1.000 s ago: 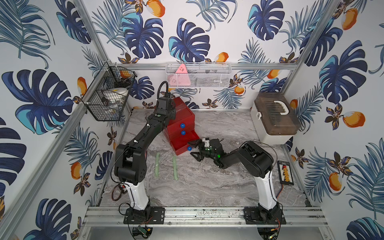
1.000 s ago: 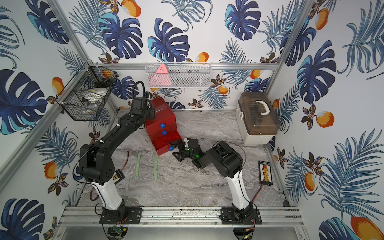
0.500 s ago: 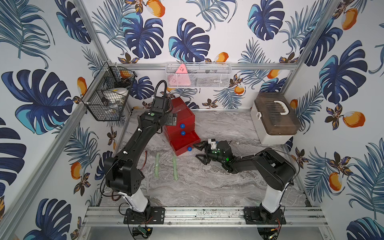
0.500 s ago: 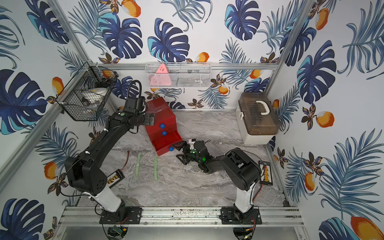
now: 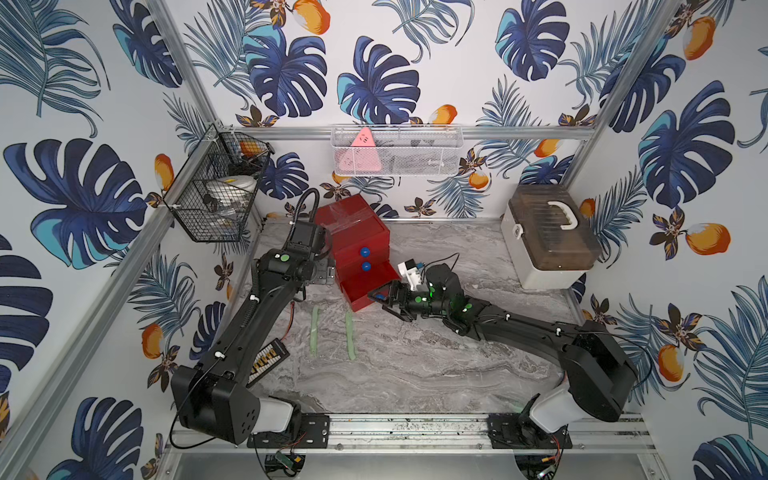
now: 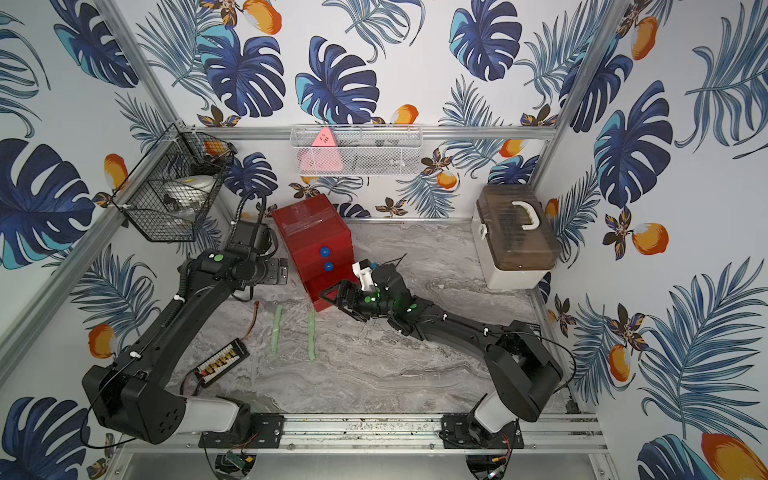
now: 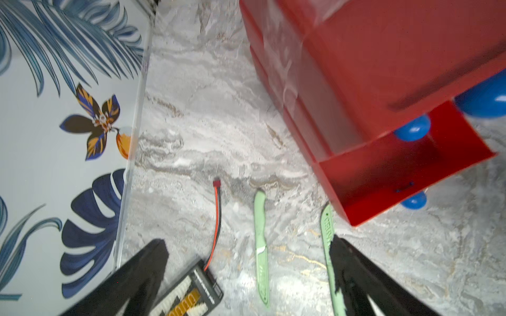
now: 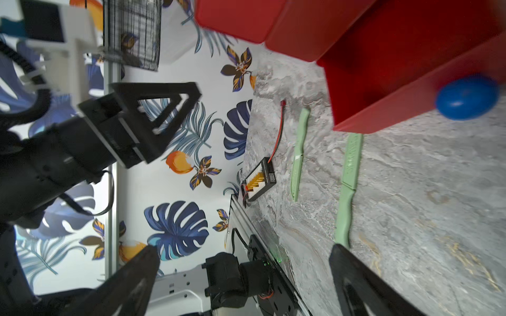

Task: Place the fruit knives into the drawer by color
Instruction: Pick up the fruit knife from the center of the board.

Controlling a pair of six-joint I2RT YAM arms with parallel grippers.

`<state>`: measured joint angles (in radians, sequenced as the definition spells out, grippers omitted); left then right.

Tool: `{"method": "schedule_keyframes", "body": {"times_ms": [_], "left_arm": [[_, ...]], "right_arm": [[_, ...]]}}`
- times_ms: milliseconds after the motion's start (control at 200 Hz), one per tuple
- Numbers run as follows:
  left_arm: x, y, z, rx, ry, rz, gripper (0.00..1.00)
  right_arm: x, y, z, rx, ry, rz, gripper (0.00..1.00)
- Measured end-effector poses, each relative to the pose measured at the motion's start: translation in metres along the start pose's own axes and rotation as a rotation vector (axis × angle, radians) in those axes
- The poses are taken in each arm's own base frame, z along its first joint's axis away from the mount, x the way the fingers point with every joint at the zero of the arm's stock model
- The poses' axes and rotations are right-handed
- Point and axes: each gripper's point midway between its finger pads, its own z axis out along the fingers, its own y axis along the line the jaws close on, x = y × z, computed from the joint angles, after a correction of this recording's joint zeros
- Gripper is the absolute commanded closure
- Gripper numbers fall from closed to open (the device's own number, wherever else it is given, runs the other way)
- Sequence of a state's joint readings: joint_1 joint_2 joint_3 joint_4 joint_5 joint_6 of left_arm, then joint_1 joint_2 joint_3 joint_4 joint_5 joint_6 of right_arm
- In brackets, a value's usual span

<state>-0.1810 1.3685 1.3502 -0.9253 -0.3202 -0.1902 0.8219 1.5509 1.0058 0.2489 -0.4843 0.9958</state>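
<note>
The red chest of drawers stood on the marble table a little left of the frame's centre in both top views, its bottom drawer pulled out toward the lower right while the two above it, each with a blue knob, sat closed. Two mint-green fruit knives lay on the table just below the chest, side by side and apart: the left knife clear of the chest, the right knife with its upper end just beside the open drawer's near corner. The left arm reached up from the lower left, and the left jaws hung wide apart against the chest's left side, holding nothing. The right arm stretched in from the lower right; the right jaws were also spread wide and empty, just at the front wall of the open drawer, whose knob showed in the right wrist view outside them. A white box with a brown lid sat at the right, well apart from the chest.
</note>
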Motion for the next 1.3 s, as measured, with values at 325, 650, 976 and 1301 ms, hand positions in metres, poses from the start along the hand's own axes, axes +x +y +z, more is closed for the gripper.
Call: {"method": "schedule_keyframes", "body": {"times_ms": [325,650,976,1301], "left_arm": [[0.094,-0.004,0.031,0.046,0.294,-0.044,0.21],[0.118,-0.022,0.077,0.165,0.472,-0.147,0.35],[0.133,-0.031,0.115,0.193,0.559,-0.194,0.4],[0.156,-0.027,0.139,0.171,0.633,-0.214,0.39]], "right_arm": [[0.054,-0.012,-0.014,0.171,0.164,-0.122,0.0],[0.061,-0.006,-0.025,0.211,0.179,-0.155,0.0],[0.062,-0.008,-0.029,0.228,0.181,-0.174,0.0],[0.064,-0.009,-0.031,0.228,0.187,-0.177,0.0]]}}
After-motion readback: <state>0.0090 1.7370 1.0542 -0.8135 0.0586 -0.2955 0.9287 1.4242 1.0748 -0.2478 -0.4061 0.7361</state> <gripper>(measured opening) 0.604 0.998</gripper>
